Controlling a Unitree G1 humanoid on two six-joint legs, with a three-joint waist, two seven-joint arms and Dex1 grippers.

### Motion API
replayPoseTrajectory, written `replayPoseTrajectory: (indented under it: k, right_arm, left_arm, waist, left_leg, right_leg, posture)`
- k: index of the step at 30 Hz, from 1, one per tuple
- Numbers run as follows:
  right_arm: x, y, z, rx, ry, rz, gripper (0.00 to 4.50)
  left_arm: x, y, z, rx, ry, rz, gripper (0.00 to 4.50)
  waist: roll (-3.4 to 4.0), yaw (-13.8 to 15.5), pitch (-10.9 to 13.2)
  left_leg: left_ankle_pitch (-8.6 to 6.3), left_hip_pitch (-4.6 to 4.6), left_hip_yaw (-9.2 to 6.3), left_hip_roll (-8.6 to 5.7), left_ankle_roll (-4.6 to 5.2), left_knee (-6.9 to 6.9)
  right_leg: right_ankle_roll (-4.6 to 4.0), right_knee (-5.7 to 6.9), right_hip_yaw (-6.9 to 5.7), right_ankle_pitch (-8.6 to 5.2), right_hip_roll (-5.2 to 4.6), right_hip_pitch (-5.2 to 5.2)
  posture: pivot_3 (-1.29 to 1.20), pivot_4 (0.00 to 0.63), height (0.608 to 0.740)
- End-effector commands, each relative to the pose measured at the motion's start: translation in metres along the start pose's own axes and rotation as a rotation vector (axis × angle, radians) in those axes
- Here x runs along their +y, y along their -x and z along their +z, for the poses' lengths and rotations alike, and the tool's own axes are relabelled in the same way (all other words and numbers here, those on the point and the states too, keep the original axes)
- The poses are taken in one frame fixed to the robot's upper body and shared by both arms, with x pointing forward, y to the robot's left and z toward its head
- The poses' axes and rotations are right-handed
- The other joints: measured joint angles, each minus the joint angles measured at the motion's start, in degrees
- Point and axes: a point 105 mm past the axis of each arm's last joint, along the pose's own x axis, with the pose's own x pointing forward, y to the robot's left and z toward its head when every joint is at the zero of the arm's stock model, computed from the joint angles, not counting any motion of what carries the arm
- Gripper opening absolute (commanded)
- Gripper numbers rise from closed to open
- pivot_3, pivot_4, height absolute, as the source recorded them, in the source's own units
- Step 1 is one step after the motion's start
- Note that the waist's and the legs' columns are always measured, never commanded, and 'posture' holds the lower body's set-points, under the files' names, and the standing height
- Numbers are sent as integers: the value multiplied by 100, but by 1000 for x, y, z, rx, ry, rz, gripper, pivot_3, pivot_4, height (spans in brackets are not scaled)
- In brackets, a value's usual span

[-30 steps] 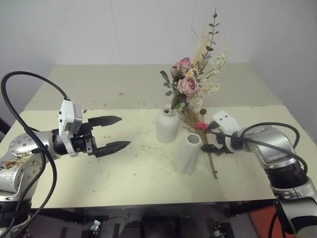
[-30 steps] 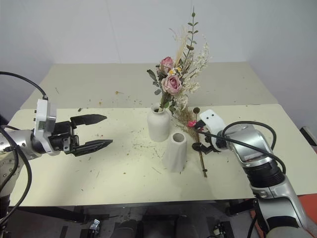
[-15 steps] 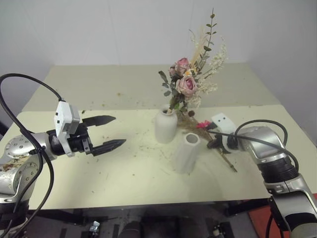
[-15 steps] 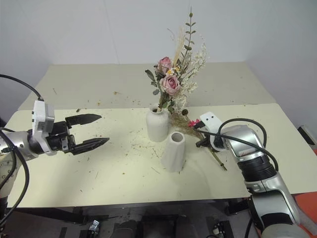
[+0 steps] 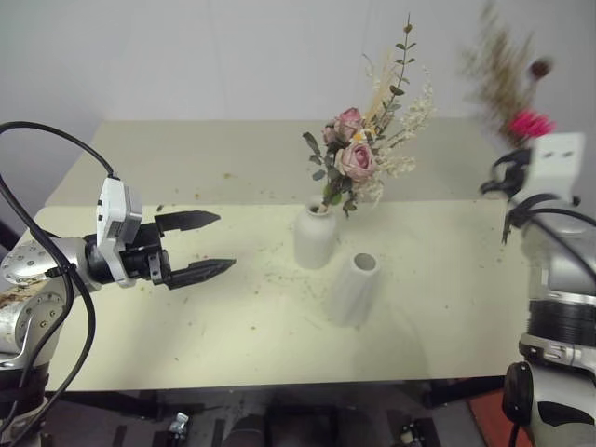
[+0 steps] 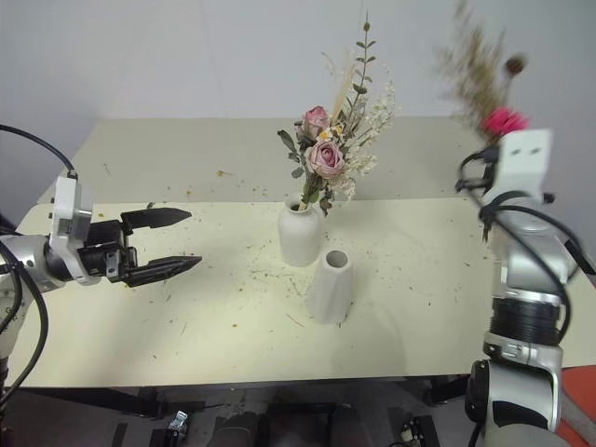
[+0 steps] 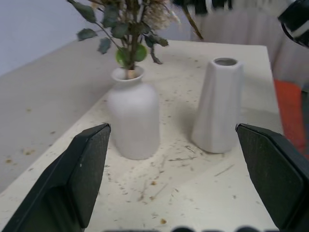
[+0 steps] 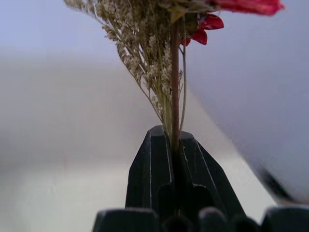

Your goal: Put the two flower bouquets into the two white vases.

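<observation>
I've got the left gripper (image 5: 207, 245) parked open at lower left, clear of the empty cylinder (image 5: 353, 290) mid-frame, roses (image 5: 355, 160) already sitting in the bottle (image 5: 314, 237) behind, right gripper (image 8: 173, 145) clenched on the grasses (image 5: 503, 70) upper right, stems down, ready to drop in.

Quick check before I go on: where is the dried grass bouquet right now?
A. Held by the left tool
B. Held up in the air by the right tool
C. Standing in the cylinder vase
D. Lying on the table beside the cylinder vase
B: the right tool is shut on the stems of the dried grass bouquet, raised above the table, and the cylinder vase stands empty.
</observation>
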Motion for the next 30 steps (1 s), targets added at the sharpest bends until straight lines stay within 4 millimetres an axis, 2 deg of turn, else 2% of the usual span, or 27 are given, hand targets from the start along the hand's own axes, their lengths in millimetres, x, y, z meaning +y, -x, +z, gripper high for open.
replayPoseTrajectory:
  k: [1,5,7,9,13,19,24,30]
  right_arm:
    - [26,32,60,-287,-254,273,20]
    - [71,66,87,-426,-431,589,20]
    - [95,79,93,-454,-543,728,20]
    - [114,87,93,-441,-632,843,20]
    - [147,107,72,-374,-607,1053,20]
    - [164,111,44,-305,-558,1181,20]
    - [163,102,36,-293,-548,1181,20]
    - [172,103,24,-284,-542,1188,20]
  left_arm:
    - [-6,3,6,2,-9,-69,4500]
    - [-8,7,-1,70,-18,-115,4500]
    - [-9,7,-2,89,-25,-126,4500]
    - [-8,7,-3,97,-35,-125,4500]
    - [-10,5,0,87,-41,-117,4500]
    - [-11,7,0,90,-42,-100,4500]
    - [-12,10,2,92,-44,-80,4500]
    - [-14,12,2,94,-42,-60,4500]
  waist:
    - [0,-15,0]
    - [2,-23,0]
    - [2,-21,0]
    - [2,-17,0]
    - [2,14,0]
    - [2,17,0]
    - [2,7,0]
    - [2,9,0]
  left_leg:
    - [0,8,1,4,1,0]
    - [-1,19,13,30,1,0]
    - [-2,28,24,42,2,-1]
    - [-2,33,27,51,2,-2]
    - [-2,34,33,54,2,-2]
    - [-3,30,39,52,2,-2]
    - [-3,34,41,55,1,-2]
    - [-5,33,43,57,-1,-3]
  right_leg:
    - [-1,0,2,0,4,6]
    - [-3,2,11,1,29,8]
    - [-7,2,24,4,43,8]
    - [-10,2,29,5,54,9]
    - [-12,-1,33,5,56,8]
    - [-11,-2,37,5,54,2]
    - [-11,0,38,5,58,2]
    - [-11,-1,41,5,60,-1]
  posture:
    - [0,150,740]
    - [0,150,740]
    - [0,150,740]
    - [0,150,740]
    - [0,150,740]
    - [0,150,740]
    - [0,150,740]
    - [0,150,740]
